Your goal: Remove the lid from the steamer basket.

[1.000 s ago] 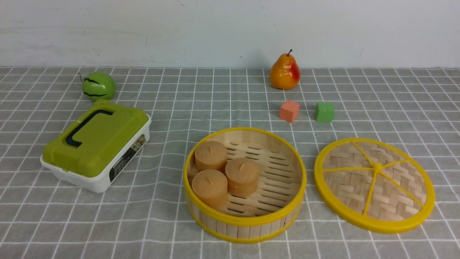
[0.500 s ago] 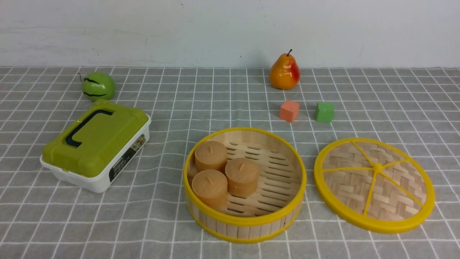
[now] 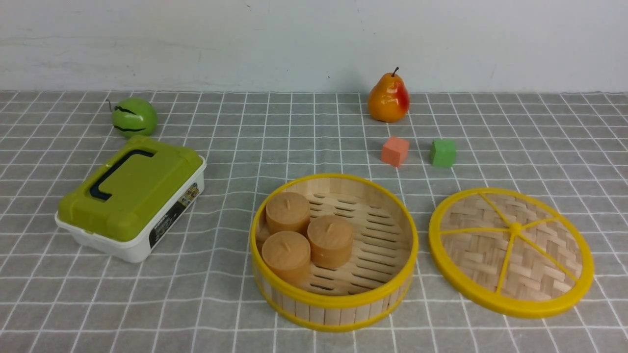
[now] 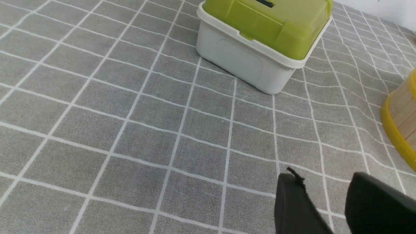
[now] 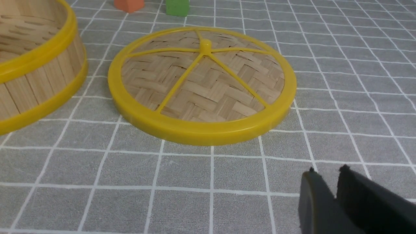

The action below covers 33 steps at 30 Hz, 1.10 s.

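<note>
- Lid (image 3: 511, 252) lies flat on the table (image 3: 314, 137), just right of the steamer basket (image 3: 334, 251), not touching it.
- Basket open, three brown cakes (image 3: 306, 235) inside; removal step looks done.
- Right claw (image 5: 326, 177) near the lid, empty, jaws a narrow gap apart.
- Left claw (image 4: 321, 185) apart, empty, well left of the basket.
- Next move: likely just retreat; no regrasp needed.

You're looking at a grey cloth with a white grid (image 3: 235, 147) covering the counter. The round pale-bamboo steamer basket (image 3: 387, 289) is showing yellow rims; the flat woven-bamboo lid (image 3: 510, 252) is showing a herringbone weave under yellow spokes. The rectangular white box (image 3: 132, 250) is wearing an olive-green top.
</note>
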Tool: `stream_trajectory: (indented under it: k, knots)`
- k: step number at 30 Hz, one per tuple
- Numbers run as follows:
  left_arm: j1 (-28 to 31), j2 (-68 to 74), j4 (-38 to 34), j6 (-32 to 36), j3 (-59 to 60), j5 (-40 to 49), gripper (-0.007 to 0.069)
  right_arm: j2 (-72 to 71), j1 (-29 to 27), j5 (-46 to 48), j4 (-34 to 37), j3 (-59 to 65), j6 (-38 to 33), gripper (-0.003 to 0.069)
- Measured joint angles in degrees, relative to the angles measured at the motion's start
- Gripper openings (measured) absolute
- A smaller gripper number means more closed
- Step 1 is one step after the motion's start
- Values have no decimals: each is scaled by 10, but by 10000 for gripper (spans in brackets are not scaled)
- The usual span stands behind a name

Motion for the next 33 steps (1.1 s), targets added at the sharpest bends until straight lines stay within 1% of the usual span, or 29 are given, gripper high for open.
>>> stream_trajectory:
  k: [33]
  knots:
    - [0,0,0,0,0,0,239,0,0,0,-2,0,0,134]
